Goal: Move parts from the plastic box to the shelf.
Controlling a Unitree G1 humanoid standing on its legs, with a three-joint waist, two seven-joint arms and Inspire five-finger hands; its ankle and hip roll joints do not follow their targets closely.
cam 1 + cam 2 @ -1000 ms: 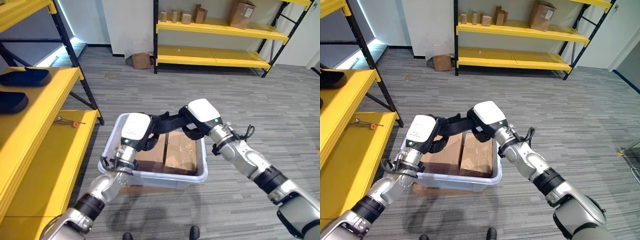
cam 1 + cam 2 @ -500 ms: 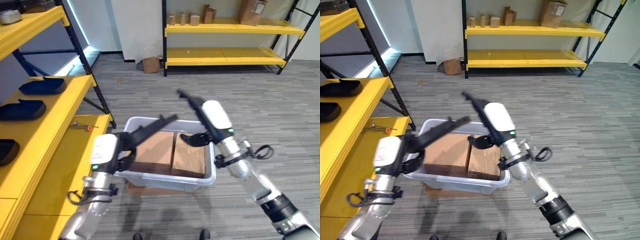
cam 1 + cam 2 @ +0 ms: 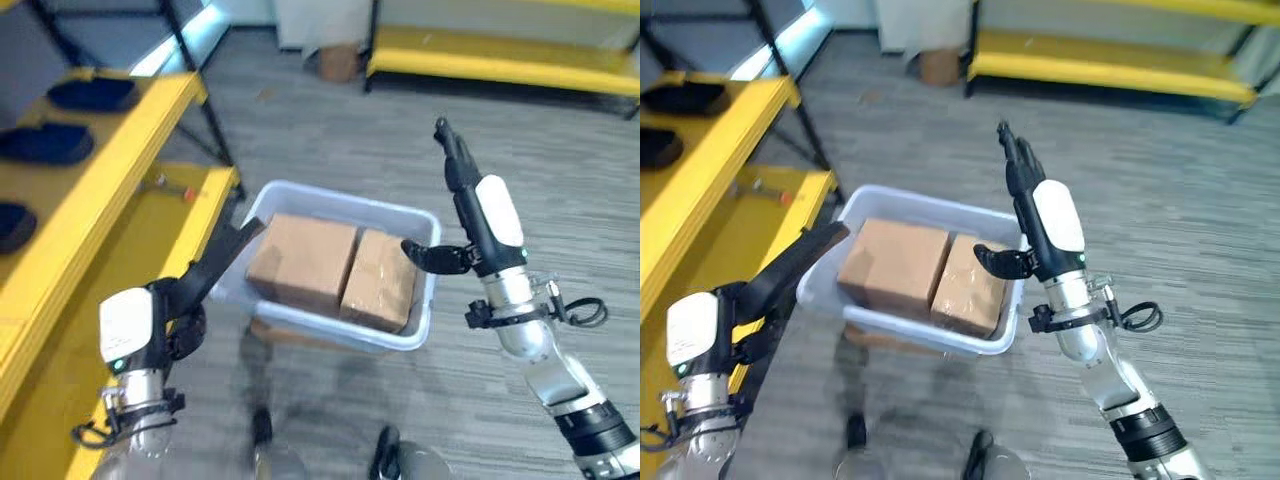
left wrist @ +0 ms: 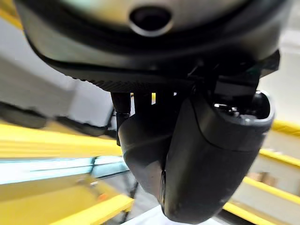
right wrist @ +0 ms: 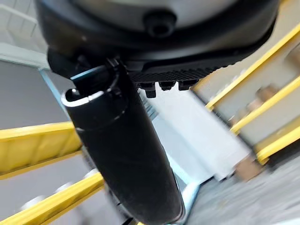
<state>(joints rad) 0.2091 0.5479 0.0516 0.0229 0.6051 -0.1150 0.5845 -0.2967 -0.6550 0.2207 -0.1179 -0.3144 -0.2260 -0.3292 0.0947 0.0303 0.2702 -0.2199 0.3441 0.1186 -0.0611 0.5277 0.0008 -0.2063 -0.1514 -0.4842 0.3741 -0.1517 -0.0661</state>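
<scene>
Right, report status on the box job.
Right hand open, left hand nearly closed, left hand and right hand raised, holding nothing. Two cardboard boxes sit in the plastic box. Shelf left.

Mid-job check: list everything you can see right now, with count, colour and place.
plastic box: 1, pale grey-white, on the floor in front of the robot.
cardboard boxes: 2, brown, side by side inside the plastic box; a further brown piece shows under the box.
near shelf: 1, yellow boards on a dark frame, on the robot's left.
dark parts: 3, dark blue-black, lying on the near shelf's upper board.
small tool: 1, with an orange end, on the near shelf's lower board.
far shelf: 1, yellow, across the room.
small carton: 1, brown, on the floor by the far shelf.
left hand: fingers straight, empty, at the box's left rim.
right hand: fingers straight, empty, raised above the box's right side.
</scene>
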